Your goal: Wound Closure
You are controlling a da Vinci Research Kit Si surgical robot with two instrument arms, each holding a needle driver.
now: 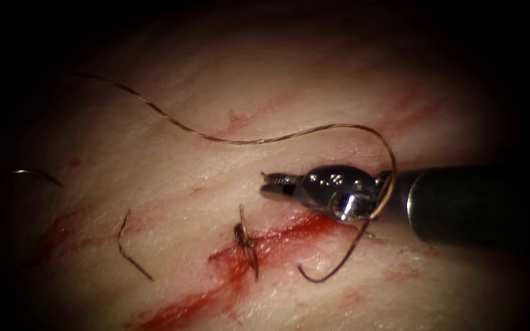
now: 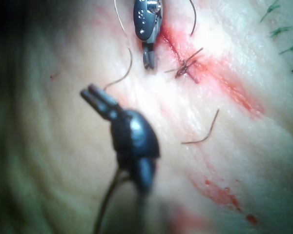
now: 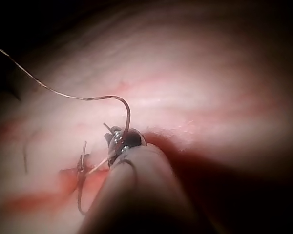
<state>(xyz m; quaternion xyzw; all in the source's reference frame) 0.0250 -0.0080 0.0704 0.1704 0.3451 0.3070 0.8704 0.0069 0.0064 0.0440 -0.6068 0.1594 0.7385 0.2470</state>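
A short, bent, dark brown cut piece of thread [image 1: 133,245] lies loose left of the cut [image 1: 305,225], well apart from it. Wet red fluid [image 1: 228,265] pools along that line, with fainter pink smears [image 1: 62,236] farther left. A few short dark green tufts [image 2: 282,31] poke up from the skin.

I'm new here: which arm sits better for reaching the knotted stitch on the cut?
Probably right: the right tool, holding nothing, lies beside the stitch, thread draped over it; the left tool, also empty, is farther off.
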